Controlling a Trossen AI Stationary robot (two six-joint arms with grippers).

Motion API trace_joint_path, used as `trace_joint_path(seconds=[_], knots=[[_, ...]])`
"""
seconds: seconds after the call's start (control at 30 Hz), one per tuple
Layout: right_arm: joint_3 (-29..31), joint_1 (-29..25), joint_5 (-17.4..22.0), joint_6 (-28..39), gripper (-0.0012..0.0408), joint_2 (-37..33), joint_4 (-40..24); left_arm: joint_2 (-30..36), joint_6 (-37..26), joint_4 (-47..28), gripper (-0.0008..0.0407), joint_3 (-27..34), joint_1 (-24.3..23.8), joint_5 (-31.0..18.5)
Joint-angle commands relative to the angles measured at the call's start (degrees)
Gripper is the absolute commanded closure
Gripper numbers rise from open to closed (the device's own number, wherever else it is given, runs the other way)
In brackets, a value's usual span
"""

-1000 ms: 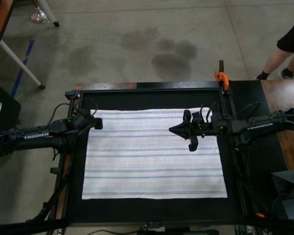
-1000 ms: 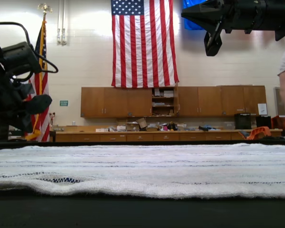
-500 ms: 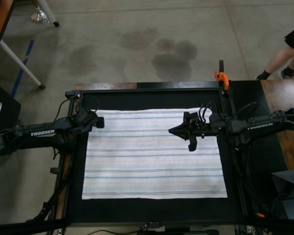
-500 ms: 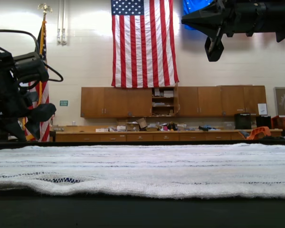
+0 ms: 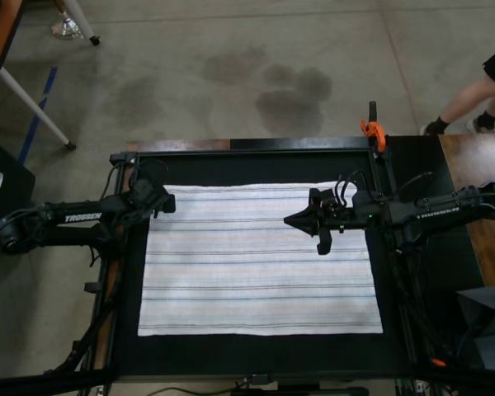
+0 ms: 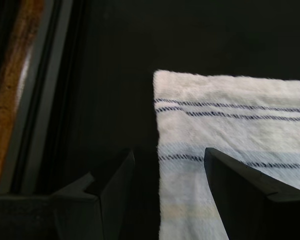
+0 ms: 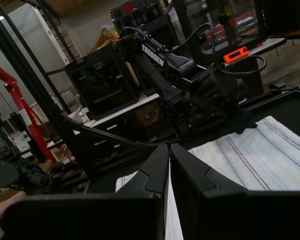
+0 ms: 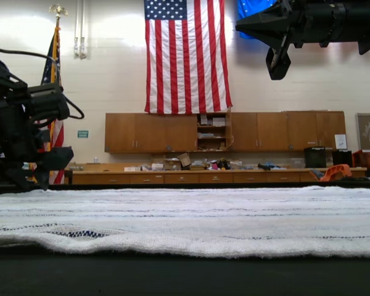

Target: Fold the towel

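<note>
The towel lies flat and fully spread on the black table, its long edges running across the top view, with no fold in it yet. Over the last second the left gripper has slid in from the top view's left and dropped lower, and now sits right at the towel's far corner on that side; its wrist camera shows the fingers spread wide, one over bare table and the other over cloth, straddling the side edge just short of the corner and holding nothing. That looks like the set-up for a corner pinch, so the first grasp seems close. The right gripper has hardly moved: it hangs high above the towel's far right part (well clear of the cloth in the exterior view), pressed closed with nothing between its fingers. It would probably need to reach the matching corner before a clean fold could start. A person's leg stands beyond the table.
</note>
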Motion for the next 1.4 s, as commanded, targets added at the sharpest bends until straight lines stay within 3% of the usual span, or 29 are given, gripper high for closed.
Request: trace_joint_path(seconds=[0.0,0.23,0.57,0.73,0.97,1.03,1.37], knots=[[0.00,-0.02,-0.02,0.00,0.0396,0.02,0.02,1.03,0.07,0.96,0.0203,-0.07,0.00,-1.18],[0.00,0.00,0.02,0.02,0.0396,0.02,0.04,5.18,0.70,6.43,0.0203,-0.07,0.00,-0.37],[0.00,0.00,0.02,0.42,0.0396,0.02,0.02,8.96,0.42,7.58,0.0212,-0.07,0.00,-1.33],[0.00,0.00,0.04,0.42,0.0396,0.02,0.00,8.09,0.42,7.67,0.0271,-0.09,0.00,-1.92],[0.00,0.00,0.50,0.42,0.0396,0.02,0.02,8.02,3.08,9.97,0.0404,-0.13,-0.02,-2.36],[0.00,0.00,0.55,0.44,0.0396,0.02,0.02,8.00,3.06,11.37,0.0394,-0.13,-0.07,-2.12],[0.00,0.00,1.86,0.42,0.0396,0.02,0.00,7.45,4.81,15.04,0.0392,-0.13,-0.17,9.38]])
